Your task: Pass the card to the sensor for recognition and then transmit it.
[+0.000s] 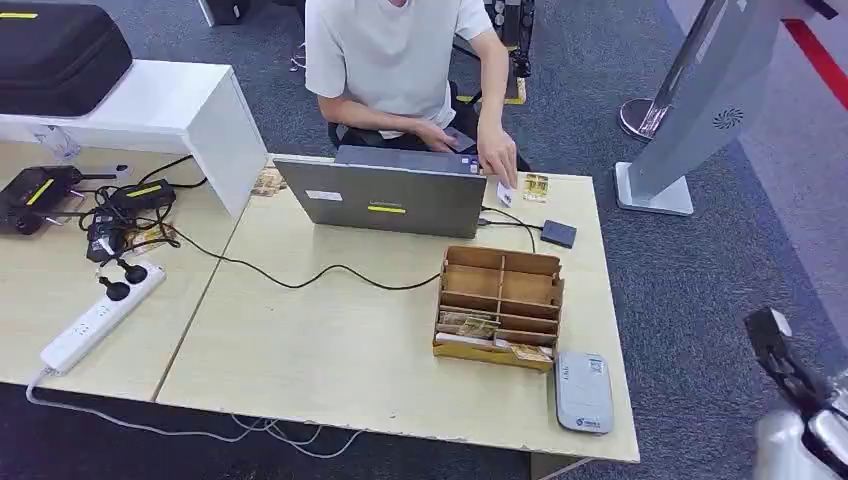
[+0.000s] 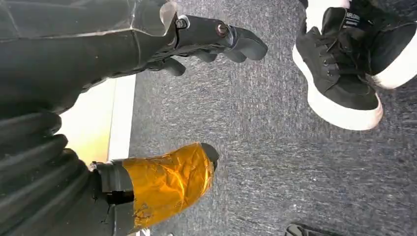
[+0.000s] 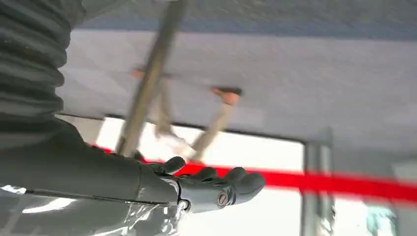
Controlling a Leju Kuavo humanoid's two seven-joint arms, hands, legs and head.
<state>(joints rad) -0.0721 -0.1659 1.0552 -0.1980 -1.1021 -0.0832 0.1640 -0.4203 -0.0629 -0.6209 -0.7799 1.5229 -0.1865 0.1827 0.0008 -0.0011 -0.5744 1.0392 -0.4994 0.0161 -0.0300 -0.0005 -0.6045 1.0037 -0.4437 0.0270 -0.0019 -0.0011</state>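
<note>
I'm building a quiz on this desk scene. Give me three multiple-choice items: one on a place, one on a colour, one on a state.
1. Where is the white reader?
A. near table corner, beside the wooden box
B. on the laptop
C. on the floor

2. What colour is the power strip?
A. black
B. white
C. red

3. The left hand is:
A. holding a card
B. holding nothing
C. pressing the laptop

Answers: 1 A, it lies right of the box at the table edge. 2 B, white with black plugs. 3 B, it hangs over carpet.
</note>
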